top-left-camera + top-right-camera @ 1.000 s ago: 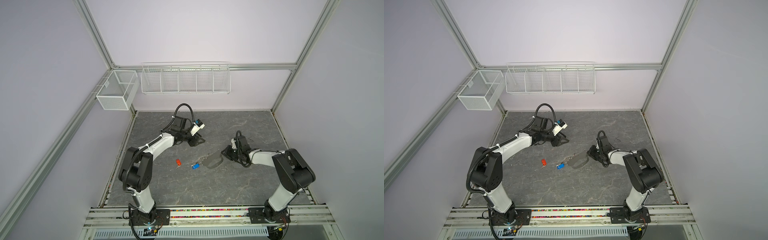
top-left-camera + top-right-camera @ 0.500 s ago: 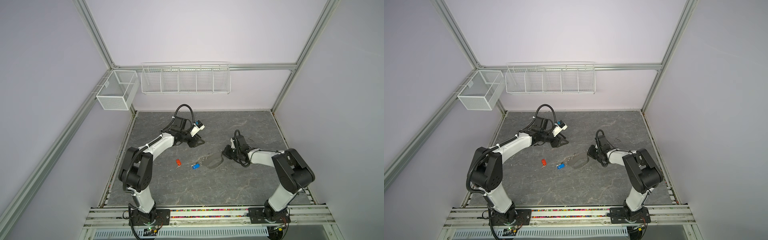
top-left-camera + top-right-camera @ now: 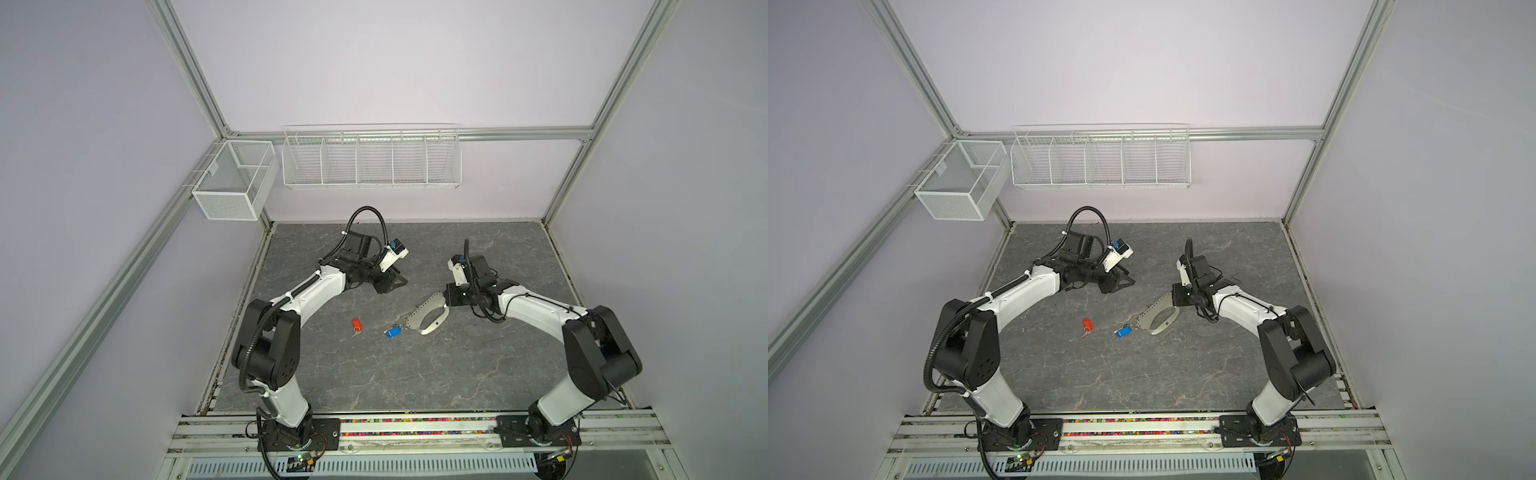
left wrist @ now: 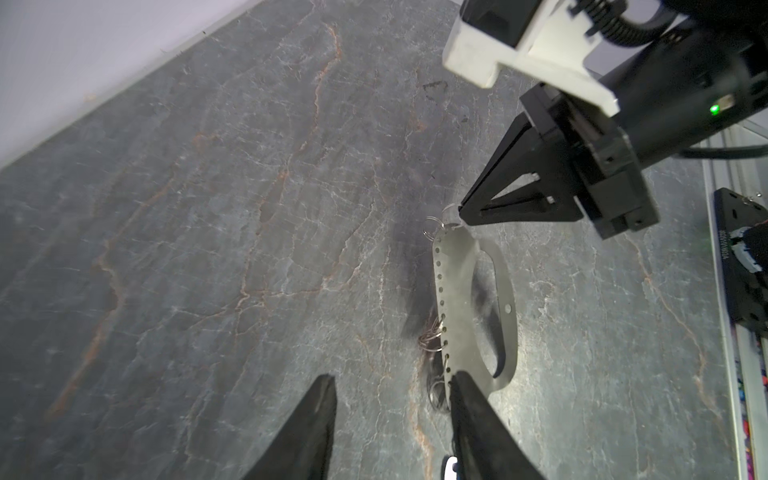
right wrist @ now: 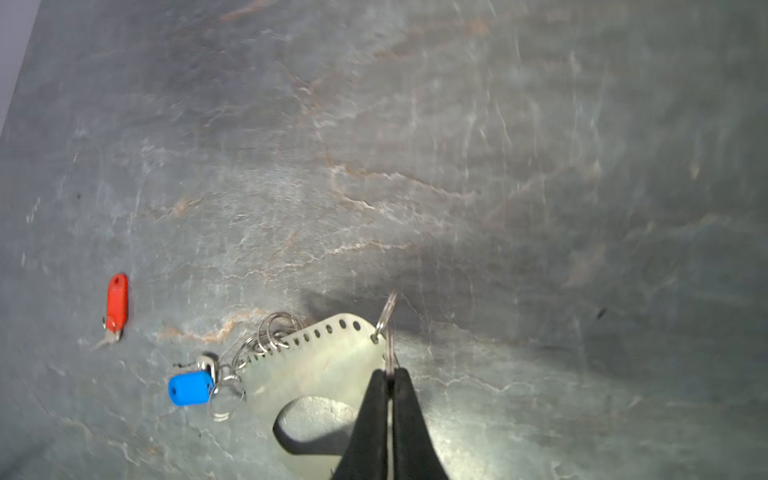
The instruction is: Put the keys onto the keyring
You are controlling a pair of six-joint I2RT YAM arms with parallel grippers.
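Observation:
The keyring [image 3: 428,318] [image 3: 1158,318] is a flat grey metal plate with an oval cut-out and small silver rings along one edge. It is mid-table, its right end lifted off the table. My right gripper [image 5: 388,372] [image 3: 446,300] is shut on the end ring [image 5: 388,320] of the keyring [image 5: 324,361]. The blue-tagged key [image 5: 189,387] [image 3: 393,332] lies against the rings at the plate's other end; I cannot tell whether it is threaded on. The red-tagged key [image 5: 117,301] [image 3: 356,325] lies alone further left. My left gripper [image 4: 390,378] [image 3: 392,283] hovers open and empty behind the keyring [image 4: 457,291].
A white wire rack [image 3: 371,156] hangs on the back wall and a mesh basket [image 3: 232,187] on the left wall, above the table. Aluminium frame posts stand at the corners. The dark stone tabletop [image 3: 374,374] ends at a rail along the front.
My right gripper's jaws have closed onto the keyring's end ring, and the keyring's right end has been lifted off the table. The left arm and both keys have stayed put.

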